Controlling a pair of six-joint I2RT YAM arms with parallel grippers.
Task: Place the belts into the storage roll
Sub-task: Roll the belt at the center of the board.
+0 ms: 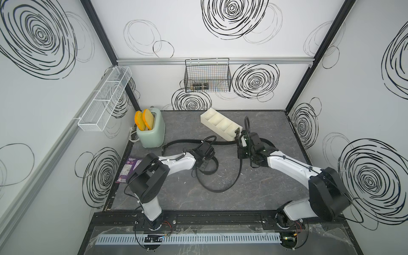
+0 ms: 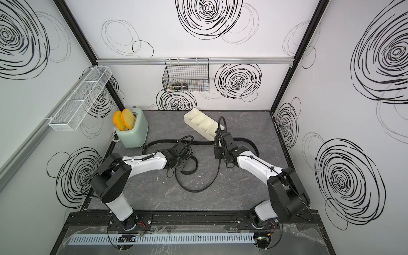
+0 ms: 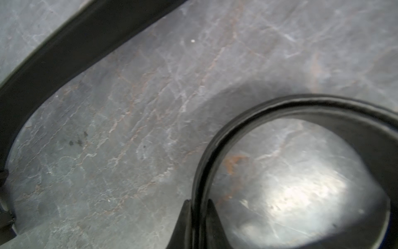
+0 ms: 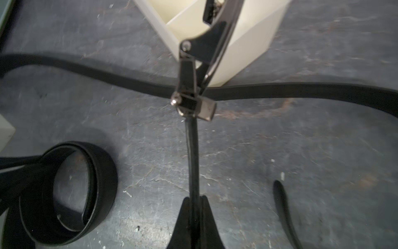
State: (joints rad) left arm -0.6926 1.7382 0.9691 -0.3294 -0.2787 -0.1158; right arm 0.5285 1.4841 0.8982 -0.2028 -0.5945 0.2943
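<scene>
Found two black belts out on the grey desk (image 1: 265, 194), neither of them inside the cream tray (image 1: 215, 130) (image 2: 196, 129). Saw the right jaws pinched shut on the strap of the first belt (image 4: 191, 155), gripping it edge-on just short of its dark metal buckle (image 4: 206, 43). Noted that buckle lifted clear of the desk and hanging over the near end of the tray. Traced the same strap from there in a wide curve (image 1: 220, 190) across the desk between the two arms, ending in a loose coil (image 4: 103, 172) (image 1: 215, 166) under the wrist of the left arm (image 1: 174, 163). Found the left jaws closed on the wall of that coil (image 3: 215, 140) — two layers of strap nipped between them in the left wrist view. Saw the second belt (image 1: 176, 141) (image 4: 107, 75) farther back, running from beside the pale green toaster (image 1: 152, 132) past the tray's near corner, then bending away behind the right arm (image 1: 287, 165). Could not tell whether it touched the tray or only passed close by. Spotted two orange-crusted bread slices (image 1: 143, 119) upright in the toaster, a purple packet (image 1: 128, 172) at the desk's left edge, a black wire basket (image 1: 207, 77) on the back wall and a white mesh shelf (image 1: 103, 99) on the left wall.
</scene>
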